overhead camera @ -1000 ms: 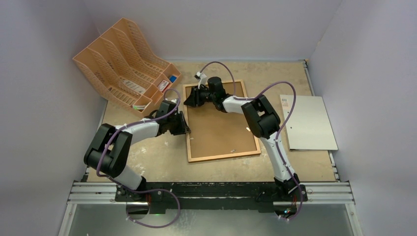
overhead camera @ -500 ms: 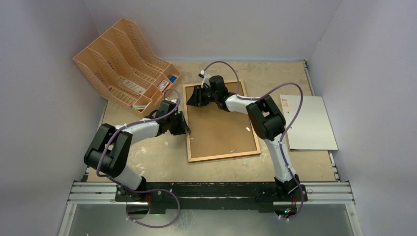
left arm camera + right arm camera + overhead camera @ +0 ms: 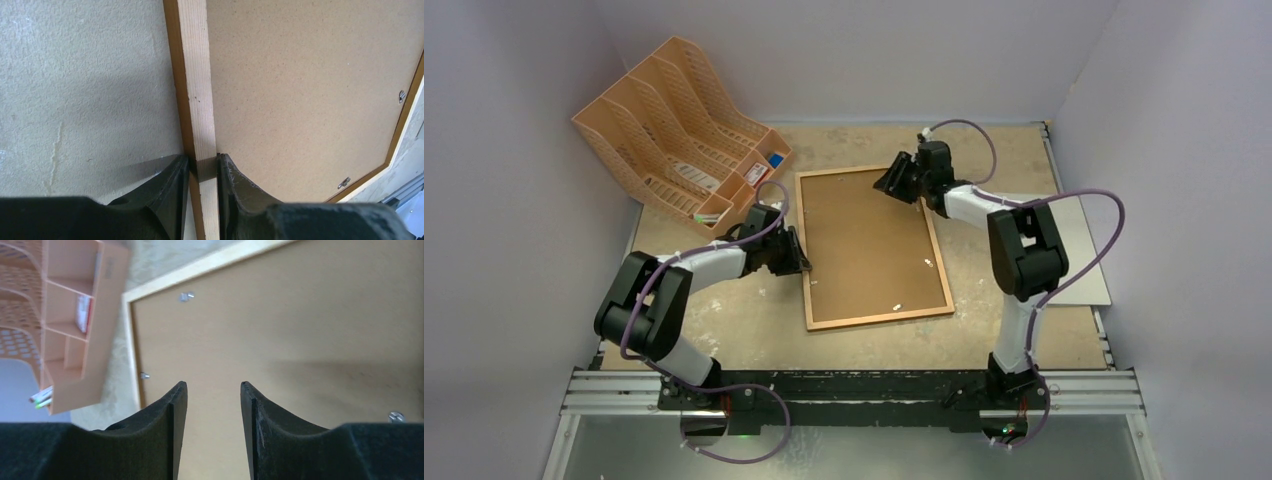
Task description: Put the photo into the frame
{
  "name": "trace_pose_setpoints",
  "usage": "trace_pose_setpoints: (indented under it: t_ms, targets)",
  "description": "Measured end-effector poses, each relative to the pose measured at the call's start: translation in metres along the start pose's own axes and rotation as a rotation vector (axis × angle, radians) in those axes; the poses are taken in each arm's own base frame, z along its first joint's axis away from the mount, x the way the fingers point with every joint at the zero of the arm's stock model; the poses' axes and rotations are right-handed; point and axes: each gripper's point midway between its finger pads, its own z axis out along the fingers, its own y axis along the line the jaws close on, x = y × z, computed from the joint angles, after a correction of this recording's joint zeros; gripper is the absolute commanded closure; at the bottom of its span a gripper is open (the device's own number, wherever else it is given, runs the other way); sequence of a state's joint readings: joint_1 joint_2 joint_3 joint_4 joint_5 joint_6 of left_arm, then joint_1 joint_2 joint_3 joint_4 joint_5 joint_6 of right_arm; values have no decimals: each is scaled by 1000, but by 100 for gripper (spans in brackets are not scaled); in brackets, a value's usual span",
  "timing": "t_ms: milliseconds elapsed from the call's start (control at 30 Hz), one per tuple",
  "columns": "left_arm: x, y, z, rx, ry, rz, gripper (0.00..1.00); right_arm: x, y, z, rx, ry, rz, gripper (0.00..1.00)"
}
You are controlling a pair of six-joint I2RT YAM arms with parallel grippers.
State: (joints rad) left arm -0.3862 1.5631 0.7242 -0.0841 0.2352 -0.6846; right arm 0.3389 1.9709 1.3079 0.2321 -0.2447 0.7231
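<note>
The frame point(image 3: 879, 318) lies face down on the table, its thin brown moulding around a brown fibreboard backing point(image 3: 869, 245). My left gripper point(image 3: 802, 262) is shut on the left moulding; in the left wrist view the fingers point(image 3: 172, 185) pinch the pale wood strip point(image 3: 196, 90) from both sides. My right gripper point(image 3: 886, 183) hovers open over the frame's far right part. In the right wrist view the gripper point(image 3: 214, 387) has nothing between its fingers, only backing point(image 3: 300, 330) below. The photo is not in view.
An orange-tan file rack point(image 3: 674, 130) stands at the far left, close to the frame's far left corner. A stiff pale grey-white sheet point(image 3: 1064, 260) lies right of the frame, partly under the right arm. Small metal clips point(image 3: 186, 296) sit along the backing's edge.
My right gripper has swung from the frame's far left corner across to its far right part, its fingers a little wider. The left gripper and the frame have not moved.
</note>
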Motion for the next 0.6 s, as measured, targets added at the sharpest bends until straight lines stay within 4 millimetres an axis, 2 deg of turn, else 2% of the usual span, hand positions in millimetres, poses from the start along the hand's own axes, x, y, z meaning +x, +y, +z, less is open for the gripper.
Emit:
trace_pose_setpoints:
  t_ms: [100,267,600]
  targets:
    - [1,0,0,5,5,9,75,13,-25,2,61,29,38,54]
    - [1,0,1,16,10,14,81,38,-36,22,76,77,82,57]
    - [2,0,1,33,3,12,86,26,-18,56,17,15,196,56]
